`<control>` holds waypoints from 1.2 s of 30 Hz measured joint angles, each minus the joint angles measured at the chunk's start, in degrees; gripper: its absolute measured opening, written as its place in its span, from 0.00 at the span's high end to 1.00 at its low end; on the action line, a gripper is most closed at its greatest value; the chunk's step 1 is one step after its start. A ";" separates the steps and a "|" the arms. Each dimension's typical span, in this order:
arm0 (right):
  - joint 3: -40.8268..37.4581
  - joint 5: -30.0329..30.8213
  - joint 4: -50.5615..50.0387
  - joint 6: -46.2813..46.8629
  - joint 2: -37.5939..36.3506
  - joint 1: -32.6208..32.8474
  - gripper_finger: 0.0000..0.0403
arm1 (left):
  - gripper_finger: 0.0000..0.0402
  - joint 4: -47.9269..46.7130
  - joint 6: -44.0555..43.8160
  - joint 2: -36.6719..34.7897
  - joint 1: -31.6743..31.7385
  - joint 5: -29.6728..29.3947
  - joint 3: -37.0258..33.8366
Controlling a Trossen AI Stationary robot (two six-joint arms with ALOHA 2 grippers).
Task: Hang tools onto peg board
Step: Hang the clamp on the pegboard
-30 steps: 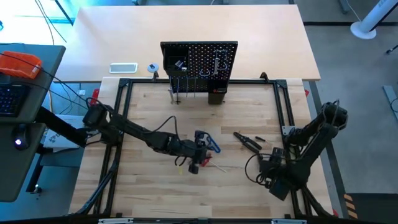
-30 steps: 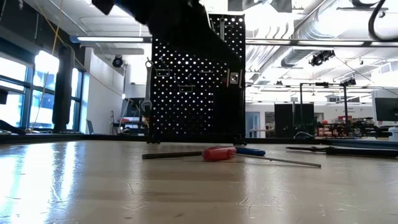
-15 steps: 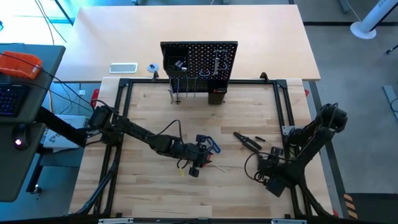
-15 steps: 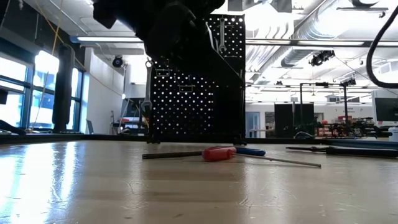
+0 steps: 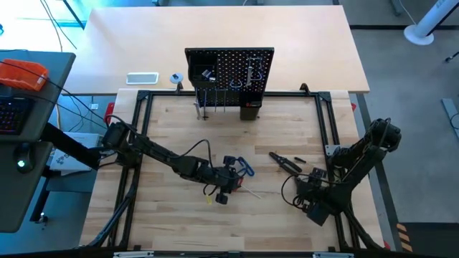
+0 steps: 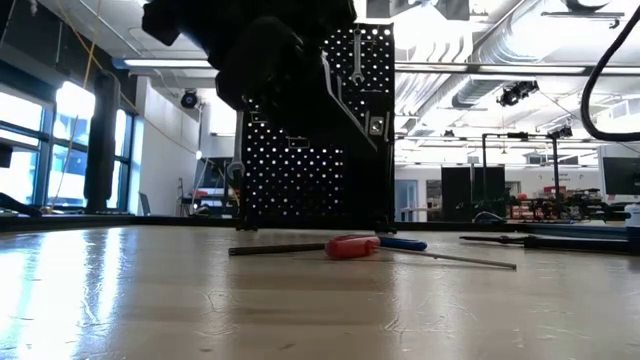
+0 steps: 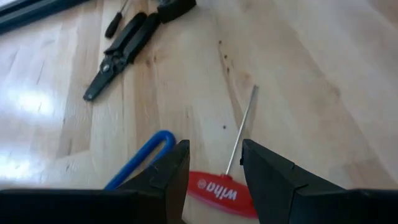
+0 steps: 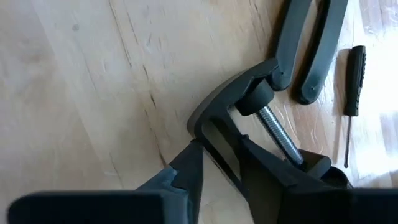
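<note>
From my station, the counter (image 5: pixel 172 129) carries the peg board (image 5: pixel 229 72) upright at its far side, a wrench already hooked on it. My left end effector (image 7: pixel 214 165) has dropped lower over the middle, fingers apart, straddling the red-handled screwdriver (image 7: pixel 217 190) beside the blue-handled T hex key (image 7: pixel 143 158), not yet gripping. My right end effector (image 8: pixel 217 165) has just narrowed around the black C-clamp (image 8: pixel 249 121) frame near the black pliers (image 7: pixel 121 53); I judge that grasp unfinished, so both tools await hanging.
</note>
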 joint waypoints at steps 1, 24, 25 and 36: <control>-0.04 -0.21 1.00 0.14 0.00 -0.03 0.80 | 0.65 -0.30 -0.14 0.00 -0.02 -0.44 0.00; 4.12 6.42 2.60 -1.93 0.22 -0.04 1.00 | 0.65 -3.64 -0.23 -0.01 -0.70 -6.05 0.00; 4.65 6.75 2.03 -2.27 0.22 -0.04 1.00 | 0.66 -3.62 -0.21 -0.02 -0.70 -6.05 0.00; 11.28 12.95 -5.38 -3.69 0.20 -0.04 1.00 | 0.71 -3.95 -0.59 -0.04 -0.55 -5.99 0.01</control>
